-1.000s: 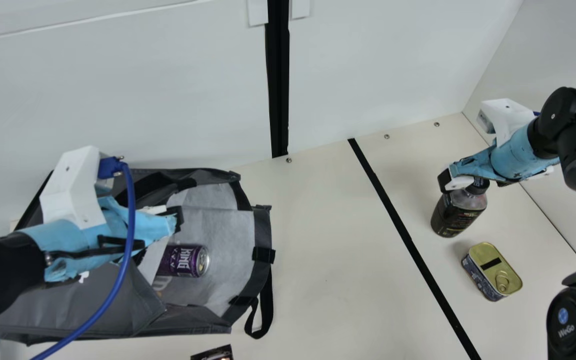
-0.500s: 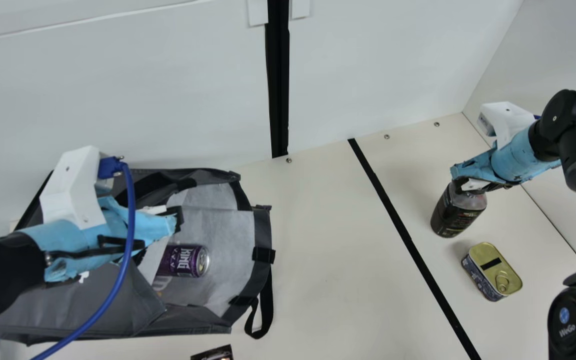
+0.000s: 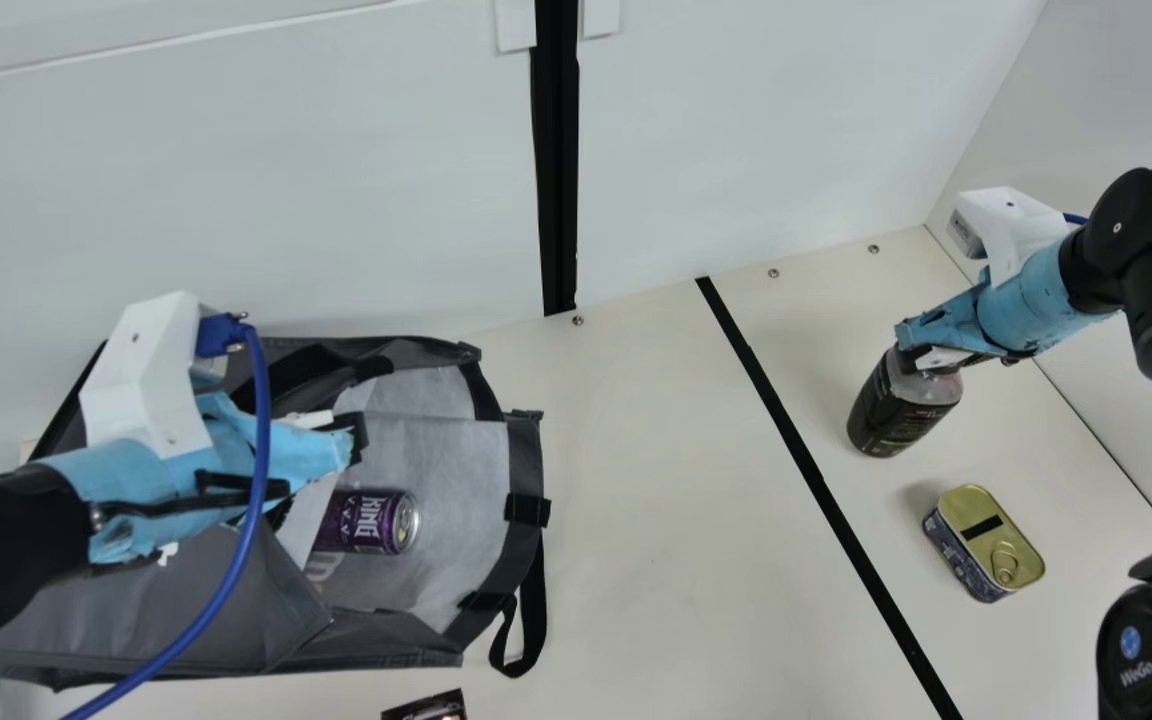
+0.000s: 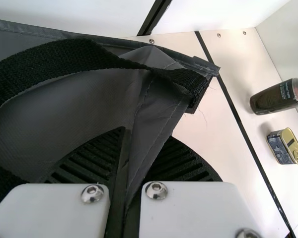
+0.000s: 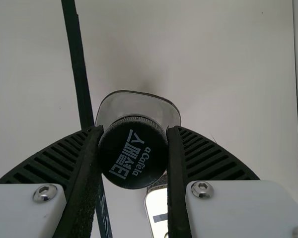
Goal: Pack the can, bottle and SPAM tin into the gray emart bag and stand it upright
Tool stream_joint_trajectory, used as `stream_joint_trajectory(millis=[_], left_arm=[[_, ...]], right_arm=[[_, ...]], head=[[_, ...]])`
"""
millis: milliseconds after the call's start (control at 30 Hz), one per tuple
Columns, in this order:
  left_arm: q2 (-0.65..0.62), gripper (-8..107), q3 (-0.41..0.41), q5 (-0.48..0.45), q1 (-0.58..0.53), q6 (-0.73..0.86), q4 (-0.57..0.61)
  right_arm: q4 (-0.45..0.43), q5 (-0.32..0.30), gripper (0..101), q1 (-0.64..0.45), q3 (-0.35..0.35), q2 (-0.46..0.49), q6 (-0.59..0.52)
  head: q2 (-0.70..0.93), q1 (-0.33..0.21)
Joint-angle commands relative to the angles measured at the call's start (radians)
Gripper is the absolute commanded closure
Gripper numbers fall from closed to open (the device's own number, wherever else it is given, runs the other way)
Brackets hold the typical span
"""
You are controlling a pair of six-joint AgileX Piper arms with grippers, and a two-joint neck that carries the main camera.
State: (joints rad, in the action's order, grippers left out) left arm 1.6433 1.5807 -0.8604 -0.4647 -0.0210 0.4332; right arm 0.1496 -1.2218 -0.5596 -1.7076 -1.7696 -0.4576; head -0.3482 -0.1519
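Note:
At the main view's left, my left gripper (image 3: 341, 440) is over the open gray bag (image 3: 166, 600), which lies on its side; in the left wrist view the gripper (image 4: 128, 173) pinches a fold of the bag's fabric (image 4: 156, 119). The purple can (image 3: 366, 521) lies inside the bag's mouth. At the right, my right gripper (image 3: 916, 355) holds the dark bottle (image 3: 901, 405) by its top; the right wrist view shows that gripper (image 5: 134, 153) shut on the black cap (image 5: 133, 152). The SPAM tin (image 3: 984, 543) rests on the table near the bottle.
A black tape line (image 3: 816, 480) crosses the cream table (image 3: 656, 520) between bag and bottle. A bag handle (image 3: 534, 610) hangs loose at the mouth. A small dark packet (image 3: 426, 708) lies at the near edge. White walls (image 3: 336, 180) rise behind.
My right gripper lowered and closed around the bottle's cap, then the bottle shifted slightly up and left with it. My left arm and the bag have stayed put.

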Motion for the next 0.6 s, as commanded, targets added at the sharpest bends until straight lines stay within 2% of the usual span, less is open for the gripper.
stream_joint_trajectory(millis=[0,567], left_arm=[[0.000,107,0.000,0.000,0.000,0.000,0.000],[0.000,107,0.000,0.000,0.000,0.000,0.000]], right_arm=[[0.007,0.002,101,0.005,-0.001,0.005,-0.007],[0.014,0.002,101,0.104,0.035,0.080,-0.036]], head=[[-0.001,-0.023],[-0.001,-0.023]])
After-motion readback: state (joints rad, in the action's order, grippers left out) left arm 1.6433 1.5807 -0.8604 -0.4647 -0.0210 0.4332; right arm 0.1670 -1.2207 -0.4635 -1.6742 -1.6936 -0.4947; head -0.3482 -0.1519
